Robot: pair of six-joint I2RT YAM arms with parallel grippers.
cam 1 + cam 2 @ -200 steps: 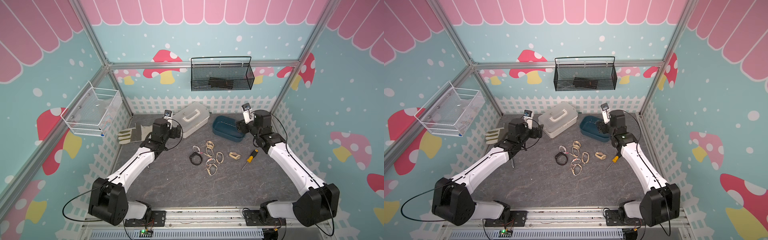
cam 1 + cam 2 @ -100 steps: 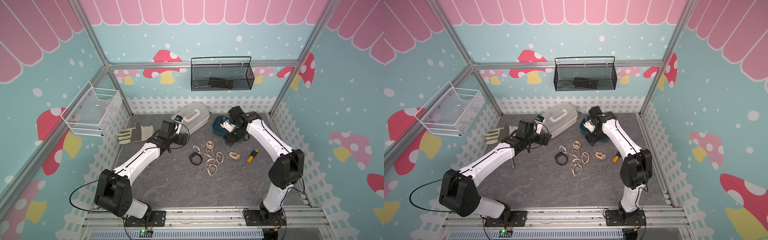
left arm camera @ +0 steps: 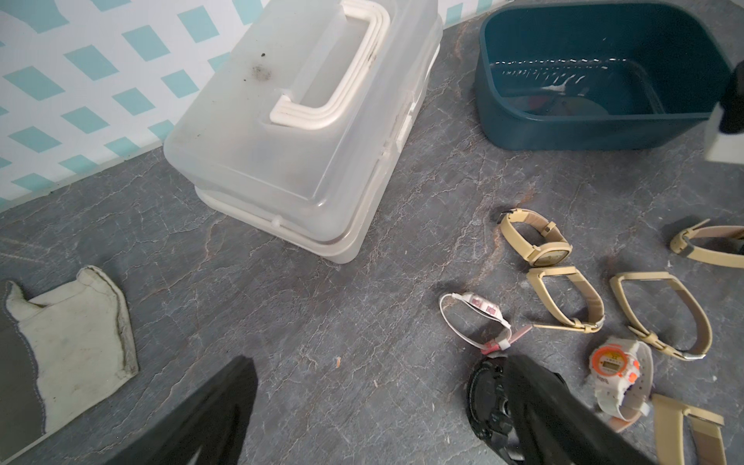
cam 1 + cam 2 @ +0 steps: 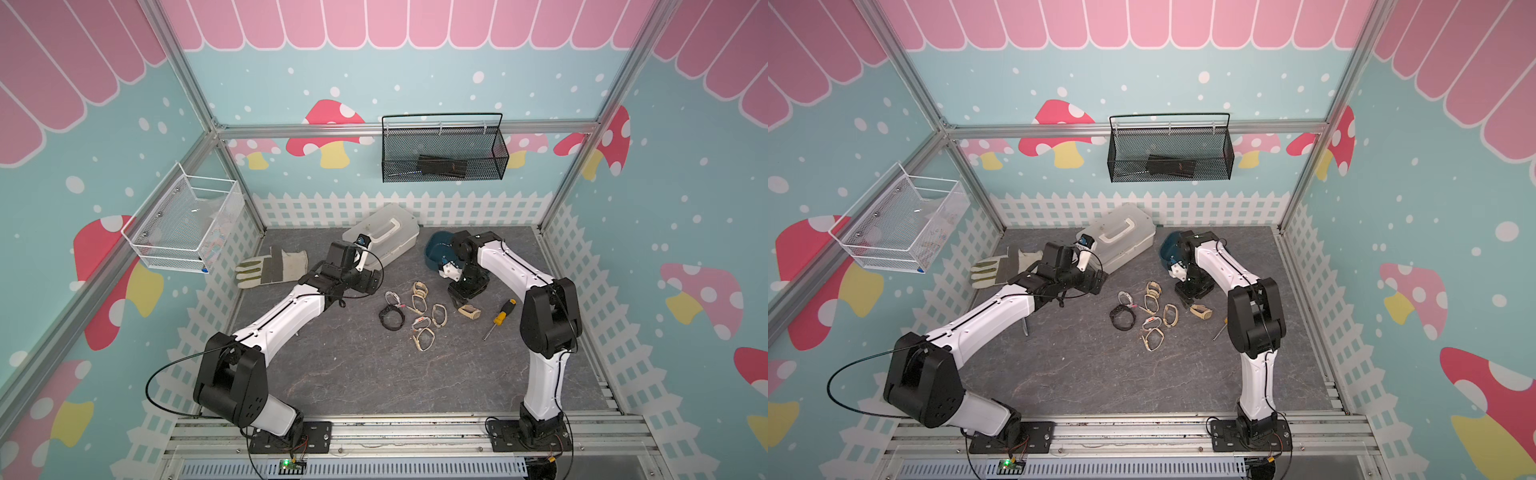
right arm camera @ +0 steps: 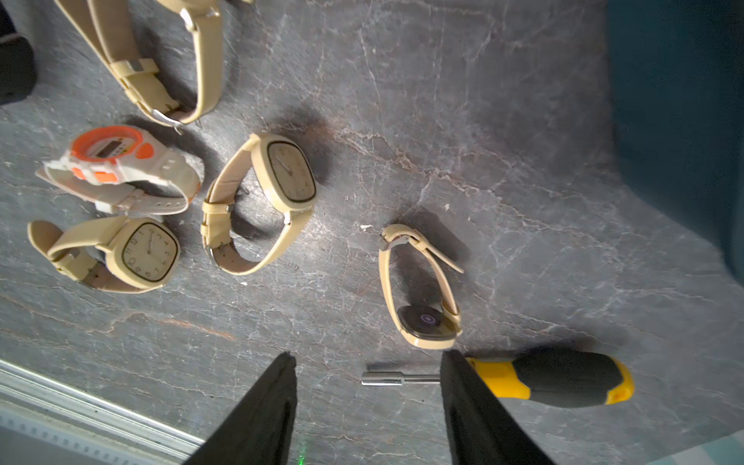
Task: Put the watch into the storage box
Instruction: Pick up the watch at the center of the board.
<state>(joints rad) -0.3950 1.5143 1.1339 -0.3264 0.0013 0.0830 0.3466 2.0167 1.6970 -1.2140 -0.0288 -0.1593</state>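
Observation:
Several watches lie loose mid-table: beige ones, a white-and-orange one (image 5: 116,169) and a black one (image 4: 392,318). The nearest beige watch (image 5: 422,290) lies apart from the rest, just ahead of my right gripper (image 5: 368,402), which hangs open and empty above the table. In a top view that gripper (image 4: 457,295) sits between the storage box (image 4: 434,251) and this watch (image 4: 469,311). The teal box (image 3: 563,129) is partly hidden by the right arm. My left gripper (image 3: 378,402) stands open and empty, one finger over the black watch (image 3: 489,398).
A white plastic case (image 4: 380,239) with a handle stands left of the box. A work glove (image 4: 272,268) lies at the far left. A yellow-and-black screwdriver (image 5: 555,376) lies beside the beige watch. A black mesh basket (image 4: 442,153) and a white wire basket (image 4: 183,226) hang on the walls.
The right arm has swung from over the box down toward the watches, and its jaws have narrowed. The left arm has reached forward toward the watch cluster.

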